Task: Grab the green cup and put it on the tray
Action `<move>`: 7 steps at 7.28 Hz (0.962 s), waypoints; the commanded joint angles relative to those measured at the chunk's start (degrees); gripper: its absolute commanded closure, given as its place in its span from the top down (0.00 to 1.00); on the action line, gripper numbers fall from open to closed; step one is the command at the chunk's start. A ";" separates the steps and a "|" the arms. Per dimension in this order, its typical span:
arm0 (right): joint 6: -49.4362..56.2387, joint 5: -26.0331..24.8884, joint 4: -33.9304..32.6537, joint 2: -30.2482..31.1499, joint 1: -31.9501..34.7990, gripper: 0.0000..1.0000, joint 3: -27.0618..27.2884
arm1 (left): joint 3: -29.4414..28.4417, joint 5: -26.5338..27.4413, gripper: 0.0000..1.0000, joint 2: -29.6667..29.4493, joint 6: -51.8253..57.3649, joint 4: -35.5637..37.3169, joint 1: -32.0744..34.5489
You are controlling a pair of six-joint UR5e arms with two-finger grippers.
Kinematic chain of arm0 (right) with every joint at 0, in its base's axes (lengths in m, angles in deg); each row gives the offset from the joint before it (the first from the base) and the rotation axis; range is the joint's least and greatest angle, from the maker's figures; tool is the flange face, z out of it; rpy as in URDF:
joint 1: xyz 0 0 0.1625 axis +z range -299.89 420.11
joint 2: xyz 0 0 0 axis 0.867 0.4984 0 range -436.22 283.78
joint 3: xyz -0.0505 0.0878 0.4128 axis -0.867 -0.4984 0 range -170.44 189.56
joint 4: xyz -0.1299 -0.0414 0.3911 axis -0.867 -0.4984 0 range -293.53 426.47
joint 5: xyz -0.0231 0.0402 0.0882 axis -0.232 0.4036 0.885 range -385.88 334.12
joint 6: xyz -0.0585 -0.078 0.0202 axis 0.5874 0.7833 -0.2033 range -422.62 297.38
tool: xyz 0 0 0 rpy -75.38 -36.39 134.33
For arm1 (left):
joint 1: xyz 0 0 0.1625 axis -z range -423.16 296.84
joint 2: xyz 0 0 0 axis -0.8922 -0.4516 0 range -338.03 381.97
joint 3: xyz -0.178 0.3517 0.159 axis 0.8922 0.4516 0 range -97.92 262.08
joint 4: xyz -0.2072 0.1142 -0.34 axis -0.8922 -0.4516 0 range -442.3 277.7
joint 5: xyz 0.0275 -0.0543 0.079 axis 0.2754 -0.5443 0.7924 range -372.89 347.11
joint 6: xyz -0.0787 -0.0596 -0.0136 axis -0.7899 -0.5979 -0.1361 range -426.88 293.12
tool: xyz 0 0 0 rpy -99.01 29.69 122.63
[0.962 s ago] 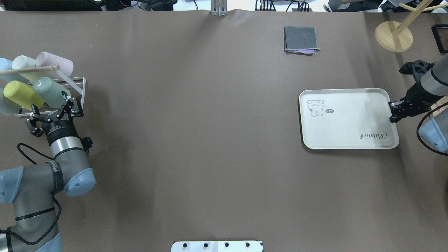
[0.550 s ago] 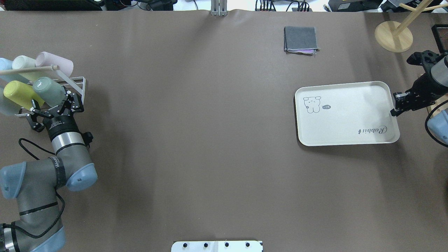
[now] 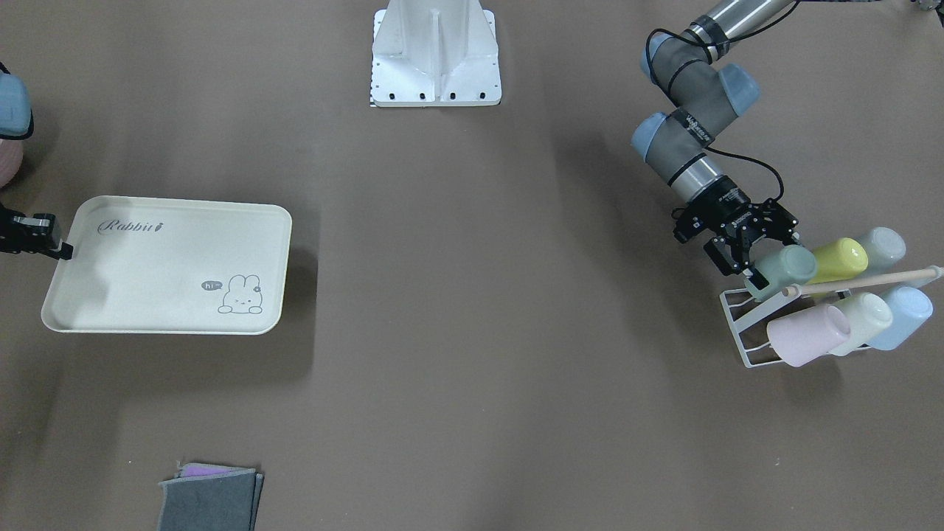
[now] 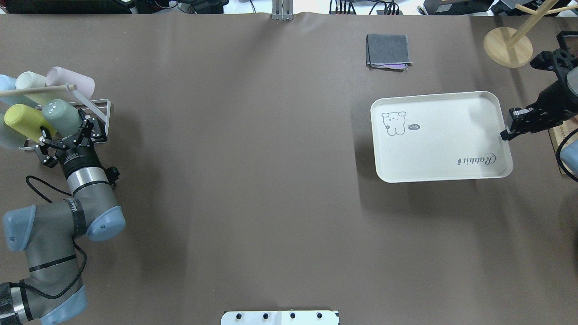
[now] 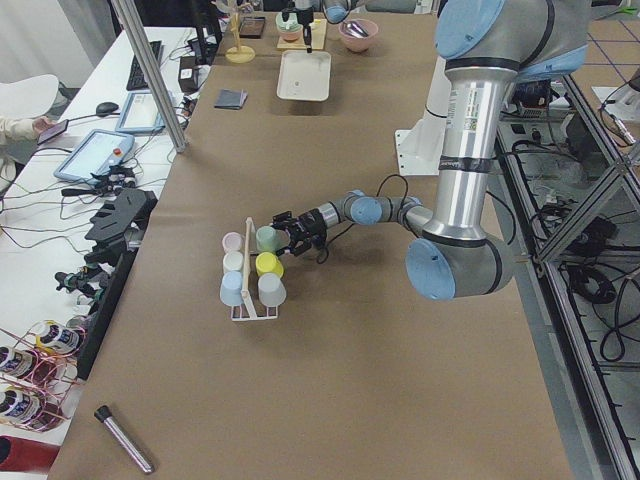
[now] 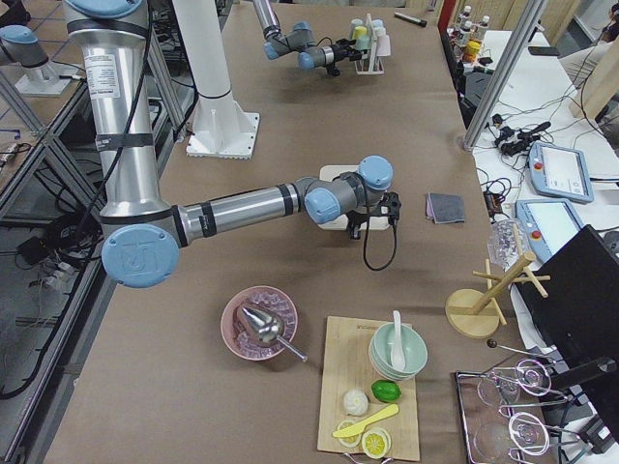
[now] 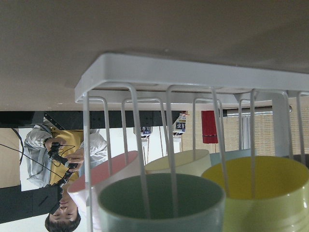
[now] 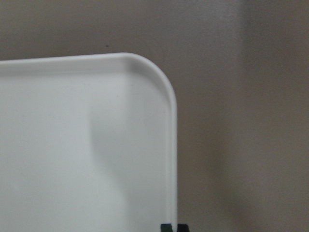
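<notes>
The green cup (image 4: 61,116) hangs upside down on a white wire rack (image 4: 100,112) at the table's left edge, also in the front view (image 3: 783,267) and the left wrist view (image 7: 161,203). My left gripper (image 4: 66,129) is open, its fingers straddling the cup. The cream tray (image 4: 440,135) with the bunny drawing is on the right side, held tilted off the table over its shadow. My right gripper (image 4: 506,132) is shut on the tray's right rim (image 8: 171,145). The tray also shows in the front view (image 3: 162,273).
The rack also holds a yellow-green cup (image 4: 21,122), a pink cup (image 4: 72,80), a pale cup (image 4: 30,81) and a blue cup (image 4: 6,83) under a wooden rod. A folded grey cloth (image 4: 388,51) and a wooden stand (image 4: 508,46) sit at the far right.
My right gripper has carried the tray away from the robot and slightly leftward, raising it. My left gripper has moved forward so its fingers come around the green cup.
</notes>
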 commanded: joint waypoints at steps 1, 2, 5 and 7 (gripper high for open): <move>-9.11 2.32 0.06 -3.29 -2.88 0.00 1.91 | -0.37 0.00 0.98 -0.11 0.00 -0.11 0.44; -13.42 2.25 0.15 -5.75 -5.34 0.00 2.00 | -0.45 0.00 0.98 -0.46 0.00 -0.11 0.53; -20.74 -1.50 0.15 -14.01 -15.25 0.00 1.30 | -1.68 0.00 0.96 -1.42 0.00 -0.20 0.62; -26.63 -9.40 0.24 -19.20 -23.08 0.00 0.95 | -1.51 0.00 0.50 -1.42 0.00 -1.26 0.79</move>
